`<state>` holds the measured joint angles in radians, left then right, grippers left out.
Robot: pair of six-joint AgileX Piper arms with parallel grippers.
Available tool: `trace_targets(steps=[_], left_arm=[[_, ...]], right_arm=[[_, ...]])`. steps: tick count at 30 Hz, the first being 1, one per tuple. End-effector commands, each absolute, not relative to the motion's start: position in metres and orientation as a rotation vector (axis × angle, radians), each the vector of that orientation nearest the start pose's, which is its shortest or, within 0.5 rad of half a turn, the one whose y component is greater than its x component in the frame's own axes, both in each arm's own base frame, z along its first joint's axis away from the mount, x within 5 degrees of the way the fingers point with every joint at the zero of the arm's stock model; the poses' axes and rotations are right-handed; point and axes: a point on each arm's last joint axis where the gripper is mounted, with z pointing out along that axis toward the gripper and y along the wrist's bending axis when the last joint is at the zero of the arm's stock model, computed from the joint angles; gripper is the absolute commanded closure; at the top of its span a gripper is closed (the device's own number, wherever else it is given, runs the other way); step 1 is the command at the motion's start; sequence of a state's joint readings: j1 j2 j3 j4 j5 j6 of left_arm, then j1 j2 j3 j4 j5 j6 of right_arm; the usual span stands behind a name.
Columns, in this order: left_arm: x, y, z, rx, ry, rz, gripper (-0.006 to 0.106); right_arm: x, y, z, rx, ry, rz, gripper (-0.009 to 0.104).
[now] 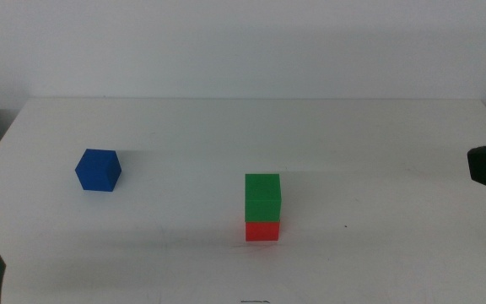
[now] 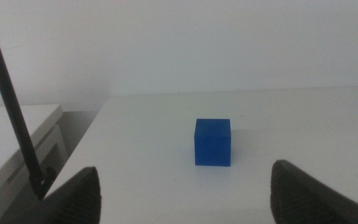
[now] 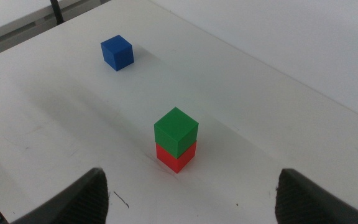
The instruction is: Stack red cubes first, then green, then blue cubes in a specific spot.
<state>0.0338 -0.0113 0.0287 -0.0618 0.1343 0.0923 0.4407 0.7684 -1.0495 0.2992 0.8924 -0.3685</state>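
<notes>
Blue cube [image 1: 98, 171] alone, well inside edges.

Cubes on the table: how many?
3. Green cube sits on red cube near the table's middle; blue cube stands alone to their left. None seem hidden.

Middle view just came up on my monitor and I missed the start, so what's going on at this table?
Nothing is being held right now. The green cube sits on the red cube near the middle of the white table. The blue cube stands alone, apart to the left. The left hand is open and faces the blue cube without touching it. The right hand is open too, hanging back from the stack at the right edge. The blue cube is not yet stacked.
</notes>
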Motion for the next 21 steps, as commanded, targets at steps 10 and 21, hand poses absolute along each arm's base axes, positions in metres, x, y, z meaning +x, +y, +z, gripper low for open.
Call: trace_targets(steps=[10,21], left_arm=[[0.127,0.000,0.316,-0.003,2.146,-0.025,0.007],[0.220,-0.002,0.344,0.008,2.629,-0.110,0.007]], right_arm=[[0.107,0.072,0.428,-0.728,1.849,0.398,0.001],[0.107,0.072,0.428,-0.728,1.849,0.398,0.001]])
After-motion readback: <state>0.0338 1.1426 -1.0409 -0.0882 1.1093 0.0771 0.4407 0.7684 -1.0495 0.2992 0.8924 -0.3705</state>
